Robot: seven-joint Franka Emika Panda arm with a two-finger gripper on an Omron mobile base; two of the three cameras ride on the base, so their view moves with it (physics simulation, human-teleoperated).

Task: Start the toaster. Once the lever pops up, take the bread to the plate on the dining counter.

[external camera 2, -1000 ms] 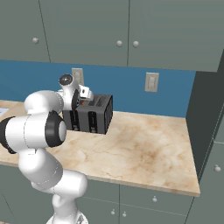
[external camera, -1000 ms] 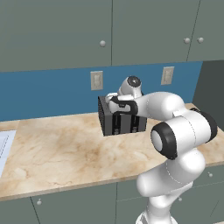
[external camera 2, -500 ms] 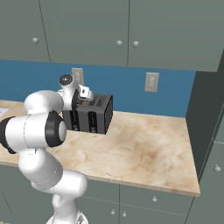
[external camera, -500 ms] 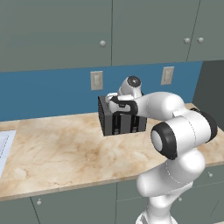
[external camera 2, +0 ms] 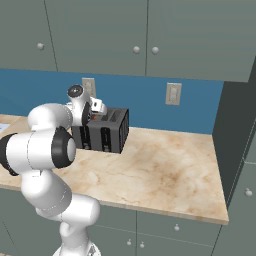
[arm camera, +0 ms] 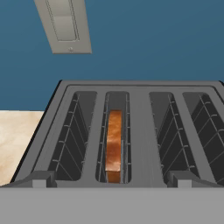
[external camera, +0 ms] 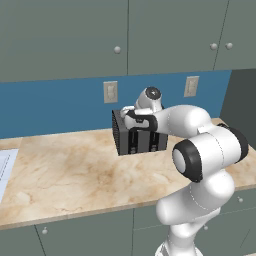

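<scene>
No change from the earlier frames: arm and scene unmoved. Gripper (external camera: pixel 134 120) hangs just above the toaster (external camera: pixel 140 140), jaws spread fully wide, holding nothing. Directly below the gripper, the bread (arm camera: pixel 114 146) stands upright in the second slot from the left. Countertop (external camera 2: pixel 165 165) lies beneath the toaster.

Glossy white rounded arm (external camera: pixel 200 150) segments, dark grey joint bands
</scene>
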